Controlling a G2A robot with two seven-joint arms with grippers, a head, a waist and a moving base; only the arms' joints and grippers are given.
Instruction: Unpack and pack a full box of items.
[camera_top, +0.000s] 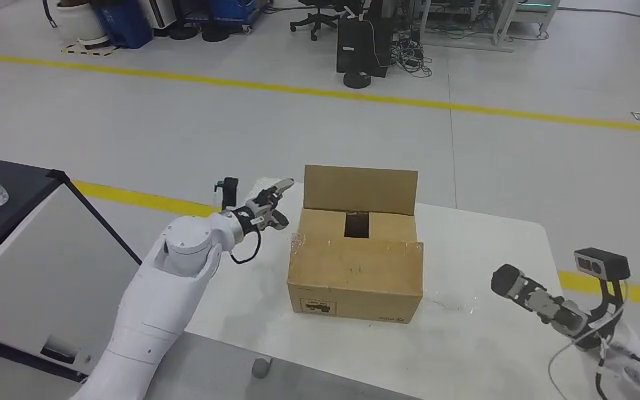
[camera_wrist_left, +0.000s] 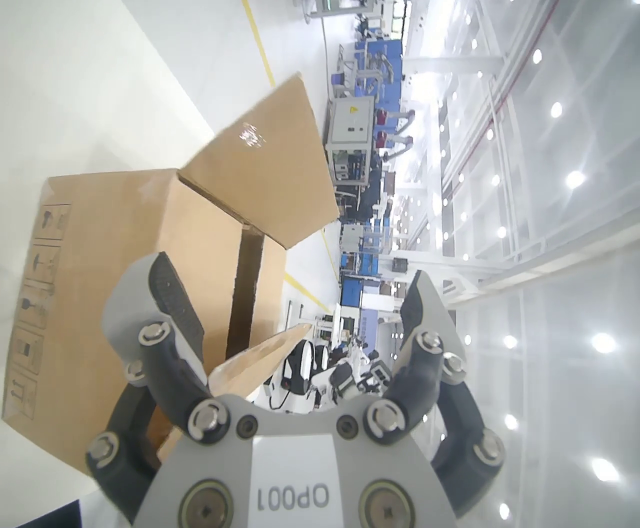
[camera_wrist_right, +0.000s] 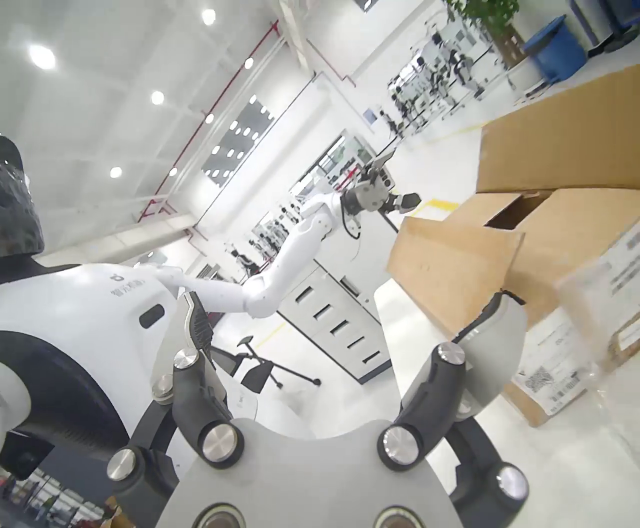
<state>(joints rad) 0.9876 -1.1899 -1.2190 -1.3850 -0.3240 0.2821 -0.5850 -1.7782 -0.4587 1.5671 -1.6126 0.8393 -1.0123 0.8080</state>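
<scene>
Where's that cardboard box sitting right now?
In the top view the cardboard box sits in the middle of the table, back flap up, with the left pincer close beside it and the right pincer farther off.

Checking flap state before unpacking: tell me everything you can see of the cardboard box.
The cardboard box is plain brown, standing upright on the white table. Its far flap stands up; the rest of the top is partly closed around a dark gap. Handling symbols are printed on one side, paper labels on another. The near flap shows behind the fingers of the open left gripper; nothing is between them.
</scene>
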